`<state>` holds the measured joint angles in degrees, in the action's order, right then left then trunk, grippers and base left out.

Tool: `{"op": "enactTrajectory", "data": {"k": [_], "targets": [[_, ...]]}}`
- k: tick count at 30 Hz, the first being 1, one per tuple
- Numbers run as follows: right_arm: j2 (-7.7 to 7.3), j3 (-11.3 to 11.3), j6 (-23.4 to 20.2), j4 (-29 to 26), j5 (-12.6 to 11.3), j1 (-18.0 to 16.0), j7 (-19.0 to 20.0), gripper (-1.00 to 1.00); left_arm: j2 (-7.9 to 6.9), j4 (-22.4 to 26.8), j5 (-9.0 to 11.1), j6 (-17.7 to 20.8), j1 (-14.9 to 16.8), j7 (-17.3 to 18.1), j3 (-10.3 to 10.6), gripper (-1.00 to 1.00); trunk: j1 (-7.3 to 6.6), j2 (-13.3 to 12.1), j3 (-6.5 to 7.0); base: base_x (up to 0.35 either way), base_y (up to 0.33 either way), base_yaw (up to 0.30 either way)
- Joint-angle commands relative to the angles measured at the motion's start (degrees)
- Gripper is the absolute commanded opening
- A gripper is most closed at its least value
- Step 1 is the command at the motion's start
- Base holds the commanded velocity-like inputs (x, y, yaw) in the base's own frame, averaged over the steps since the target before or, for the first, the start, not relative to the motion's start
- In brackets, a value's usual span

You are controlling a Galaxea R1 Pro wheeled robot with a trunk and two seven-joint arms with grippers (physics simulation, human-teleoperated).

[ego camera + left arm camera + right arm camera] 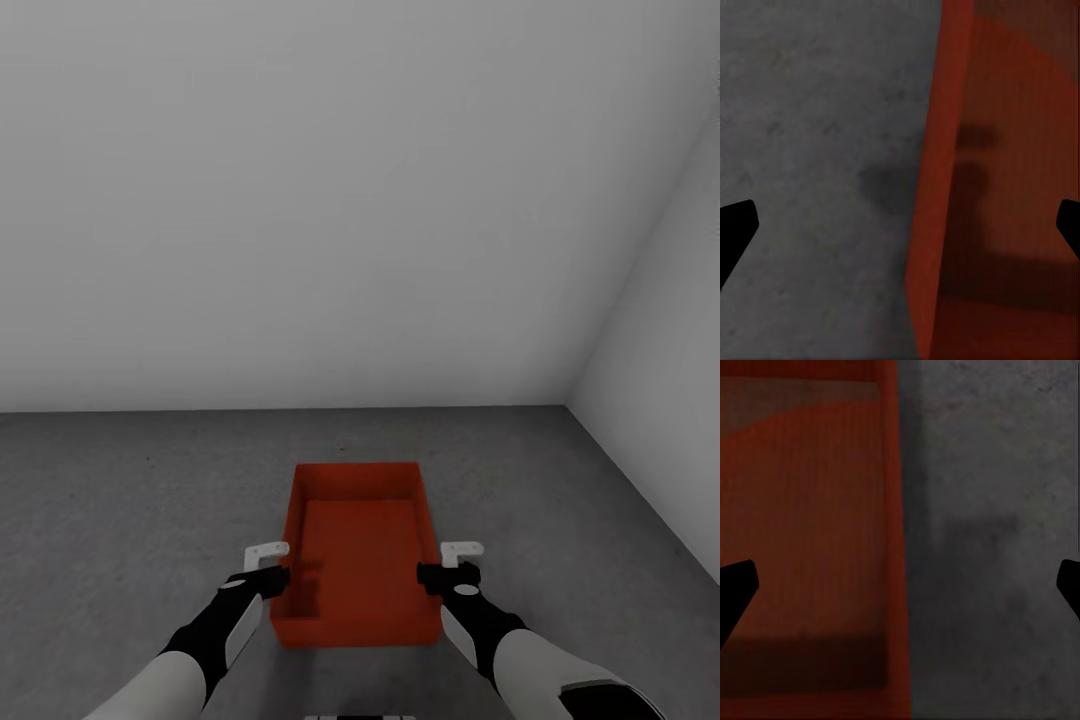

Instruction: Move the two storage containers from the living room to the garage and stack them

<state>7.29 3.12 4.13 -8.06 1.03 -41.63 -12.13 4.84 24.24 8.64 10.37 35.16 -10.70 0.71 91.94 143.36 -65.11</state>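
One red-orange storage container (355, 545) sits on the dark grey concrete floor (120, 500) of the garage, just in front of me. My left gripper (270, 580) stands open astride the container's left wall (937, 187), its fingertips (736, 225) wide apart and clear of the wall. At the opposite side my right gripper (435, 577) is likewise open over the right wall (894, 510), touching nothing. The bin's flat base (802, 510) holds nothing. The second container is out of view.
A plain grey-white wall (300, 200) rises a short way beyond the container. A second wall (670, 400) meets it at a corner on the right. Bare concrete (560, 480) spreads around the bin on all sides.
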Motion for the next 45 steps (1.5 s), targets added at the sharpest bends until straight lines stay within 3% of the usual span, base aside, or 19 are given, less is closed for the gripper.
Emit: {"op": "enactTrajectory", "data": {"k": [1,10,45], "targets": [[0.00,0.3,0.1,0.1,0.1,0.0,-0.3,1.00,0.00,0.1,0.6,0.3,0.0,-0.3,0.1,1.00,-0.03,0.0,0.18,0.000,0.000,0.000],[0.00,0.3,-0.1,0.1,0.4,0.0,-0.3,1.00,-0.01,0.2,0.8,0.4,0.0,-0.2,0.0,1.00,-0.27,-0.1,2.18,0.000,0.000,0.000],[-0.03,0.3,0.1,0.1,0.3,0.0,-0.5,1.00,-0.10,0.3,0.9,0.4,0.0,-0.2,0.0,1.00,-7.95,-14.2,8.46,0.000,0.000,0.000]]}}
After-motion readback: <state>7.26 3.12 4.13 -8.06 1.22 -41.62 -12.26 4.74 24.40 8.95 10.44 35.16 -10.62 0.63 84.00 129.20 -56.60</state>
